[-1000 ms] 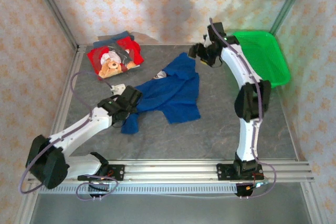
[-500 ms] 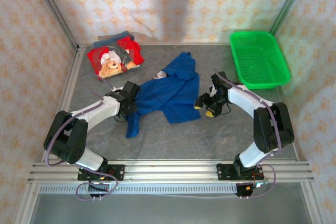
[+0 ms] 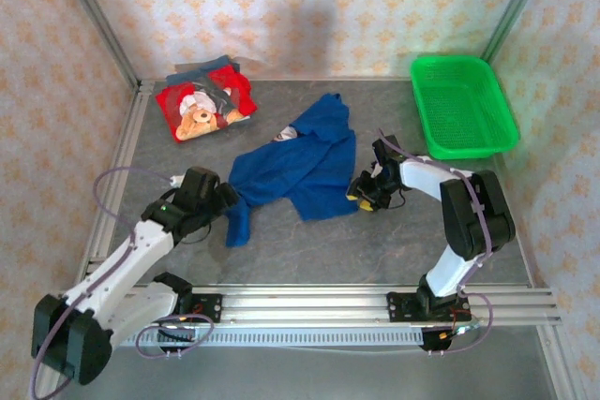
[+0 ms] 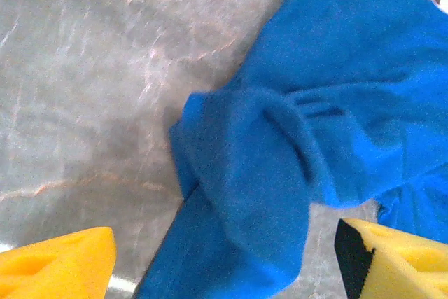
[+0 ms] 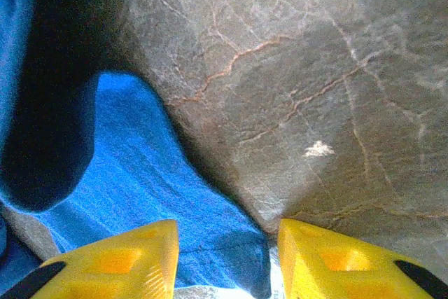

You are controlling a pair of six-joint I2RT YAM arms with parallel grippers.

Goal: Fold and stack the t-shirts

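Two pincers work one crumpled garment. The blue t-shirt (image 3: 298, 161) lies rumpled in the middle of the tabletop (image 3: 394, 241), well apart from the red teddy-bear shirt (image 3: 202, 105), which tops the folded pile in the far left corner. The green basket (image 3: 464, 105) sits far right.

The left pincer (image 4: 224, 260) has its yellow pads spread wide, gripping nothing, and hovers over a bunched lobe of blue cloth at the shirt's left end. The right pincer (image 5: 227, 257) is down low at the right hem, its pads apart with a corner of blue fabric lying in the gap, not yet clamped.

Now the hazards, as I read them. That right-hand corner is only a sliver between the pads, so a close this shallow may catch just the edge and let it slip on the first pull. On the left the cloth is doubled over itself, so a bite there could take several layers at once, and the shirt would lift as a lump, not spread flat. The right pads also ride close to the stone, so they could scrape the tabletop.
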